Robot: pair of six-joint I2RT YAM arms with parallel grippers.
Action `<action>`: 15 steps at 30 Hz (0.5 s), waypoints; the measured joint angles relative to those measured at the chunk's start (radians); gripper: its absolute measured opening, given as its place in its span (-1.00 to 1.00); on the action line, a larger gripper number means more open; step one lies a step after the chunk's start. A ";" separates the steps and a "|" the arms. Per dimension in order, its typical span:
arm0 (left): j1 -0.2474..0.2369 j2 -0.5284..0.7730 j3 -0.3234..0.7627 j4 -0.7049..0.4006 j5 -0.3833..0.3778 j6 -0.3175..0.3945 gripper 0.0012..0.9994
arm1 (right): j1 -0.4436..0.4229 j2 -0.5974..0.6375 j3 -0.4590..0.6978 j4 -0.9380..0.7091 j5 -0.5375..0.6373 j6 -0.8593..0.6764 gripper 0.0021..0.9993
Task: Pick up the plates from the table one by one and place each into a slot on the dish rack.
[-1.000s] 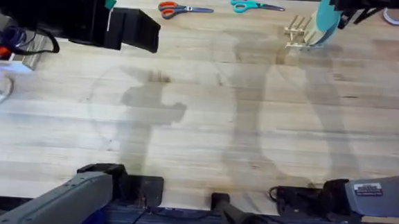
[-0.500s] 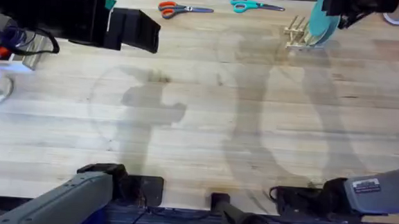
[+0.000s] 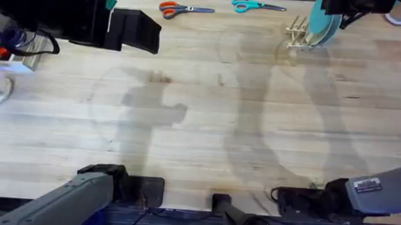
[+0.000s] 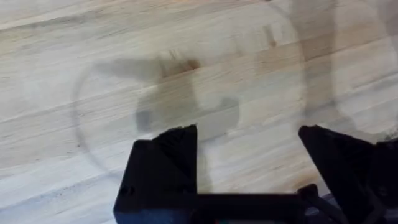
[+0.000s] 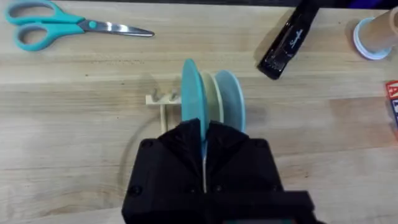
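Since a second ago the turquoise plate [image 3: 323,21] has shifted a little left and lower in the overhead view, closer over the dish rack [image 3: 299,32], and the right gripper [image 5: 204,146] has come in with it; the left arm and the rest of the table [image 3: 200,112] are unchanged.

The rack stands at the far right of the table; the turquoise plate stands on edge there, upright, its faces turned left and right and its edge running near to far; the right gripper's black fingers are pressed together on its upper rim. In the right wrist view a pale yellow plate [image 5: 212,102] stands just beside it, then a pale grey-blue plate [image 5: 231,99], all three parallel among the pegs; whether the turquoise one is seated in a slot I cannot tell.

The left gripper [image 4: 249,168] hangs over bare planks at the far left, its two fingers well apart and holding nothing.
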 joint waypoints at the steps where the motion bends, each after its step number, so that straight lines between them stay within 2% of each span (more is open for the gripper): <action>1: 0.000 0.000 0.000 0.000 0.000 0.000 0.99 | 0.000 0.000 0.000 0.004 0.000 0.000 -0.95; 15: 0.000 0.000 0.000 0.000 0.000 0.000 0.99 | 0.000 0.057 0.000 0.010 0.000 0.000 -0.95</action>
